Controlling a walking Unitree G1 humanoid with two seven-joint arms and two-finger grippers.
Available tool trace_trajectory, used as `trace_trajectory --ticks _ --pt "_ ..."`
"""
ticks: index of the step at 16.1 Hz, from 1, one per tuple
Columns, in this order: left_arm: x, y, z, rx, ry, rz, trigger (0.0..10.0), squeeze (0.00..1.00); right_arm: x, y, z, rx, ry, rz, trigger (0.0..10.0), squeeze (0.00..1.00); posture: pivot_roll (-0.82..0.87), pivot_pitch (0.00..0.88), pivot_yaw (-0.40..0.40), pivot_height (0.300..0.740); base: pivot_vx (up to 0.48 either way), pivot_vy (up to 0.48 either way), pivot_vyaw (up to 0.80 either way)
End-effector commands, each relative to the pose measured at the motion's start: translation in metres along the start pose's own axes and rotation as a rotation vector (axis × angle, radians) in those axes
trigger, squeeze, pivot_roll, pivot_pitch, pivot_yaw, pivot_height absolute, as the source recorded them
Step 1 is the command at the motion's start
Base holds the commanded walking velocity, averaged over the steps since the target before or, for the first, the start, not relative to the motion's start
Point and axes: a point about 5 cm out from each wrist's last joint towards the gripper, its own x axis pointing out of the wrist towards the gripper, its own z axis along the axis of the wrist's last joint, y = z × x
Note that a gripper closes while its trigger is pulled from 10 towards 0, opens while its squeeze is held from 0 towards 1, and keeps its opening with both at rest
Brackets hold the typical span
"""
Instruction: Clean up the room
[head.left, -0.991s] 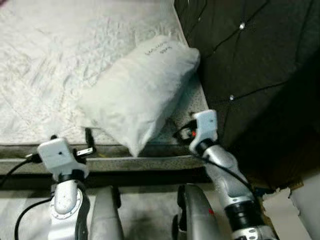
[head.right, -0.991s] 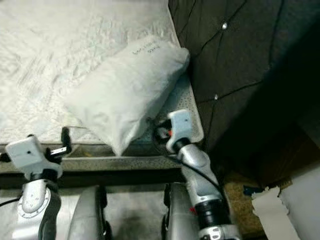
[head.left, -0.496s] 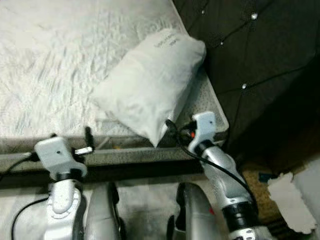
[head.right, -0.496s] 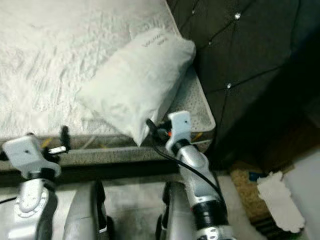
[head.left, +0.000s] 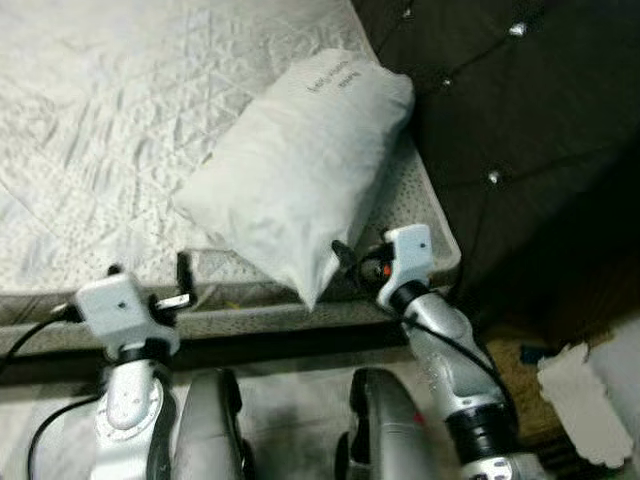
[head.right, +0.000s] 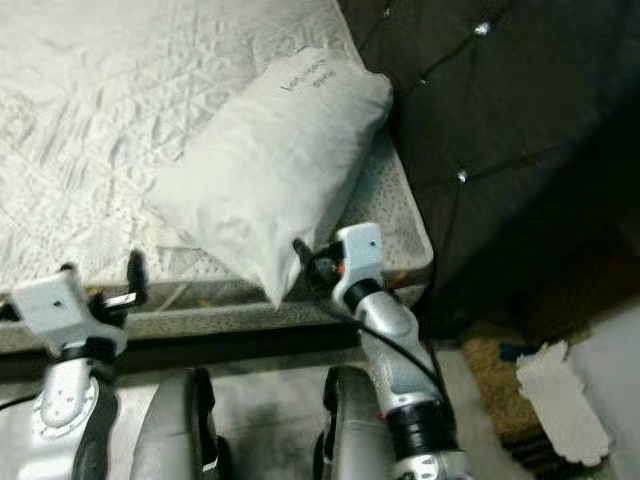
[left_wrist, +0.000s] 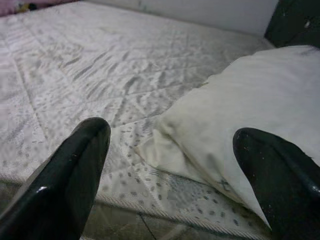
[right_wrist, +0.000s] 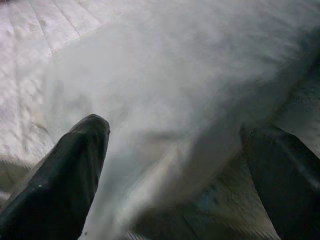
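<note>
Left eye view: a white pillow (head.left: 300, 165) was seen lying askew at the mattress (head.left: 120, 130) corner, beside the dark tufted headboard (head.left: 520, 130). The right gripper (head.left: 345, 262) was held just at the pillow's lower corner; the left gripper (head.left: 183, 272) was poised at the mattress edge, apart from the pillow. Compared with a second earlier, the whole scene was shifted, so the camera was judged to have moved, while the grippers were kept near the bed edge.

Left wrist view: the fingers (left_wrist: 75, 170) were spread wide, nothing held, the pillow's corner framed ahead.

Right wrist view: the fingers (right_wrist: 70, 165) were likewise parted and empty, the pillow looming close between them.

The pillow-straightening step was judged in hand; next, a closing of the right fingers on the pillow corner would be called for.
</note>
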Motion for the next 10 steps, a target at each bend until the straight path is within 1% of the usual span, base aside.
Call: trace_trajectory --ticks 1,4,7,10 --pt "0.0001 -0.0066 0.0029 -0.018 -0.012 -0.024 10.0 0.0 -0.003 -0.0058 0.0008 -0.002 0.001 -0.014 10.0 0.0 -0.02 0.149 -0.059 0.586 0.48 0.0 0.0" --pt "0.0011 -0.0065 0.0023 -0.022 -0.003 -0.015 10.0 0.0 -0.0014 -0.0065 0.0012 0.003 0.002 -0.012 10.0 0.0 -0.01 0.149 -0.06 0.586 0.0 0.0 0.0" --pt "0.0008 -0.0089 0.0031 -0.032 -0.009 -0.039 10.0 0.0 -0.0004 -0.0065 0.0013 0.009 0.001 -0.01 10.0 0.0 -0.01 0.149 -0.061 0.586 0.0 0.0 0.0" --pt "0.0009 -0.0121 0.0025 -0.013 -0.002 -0.057 10.0 0.0 -0.0003 -0.0072 0.001 0.012 0.004 -0.008 10.0 0.0 -0.01 0.148 -0.063 0.586 0.0 0.0 0.0"
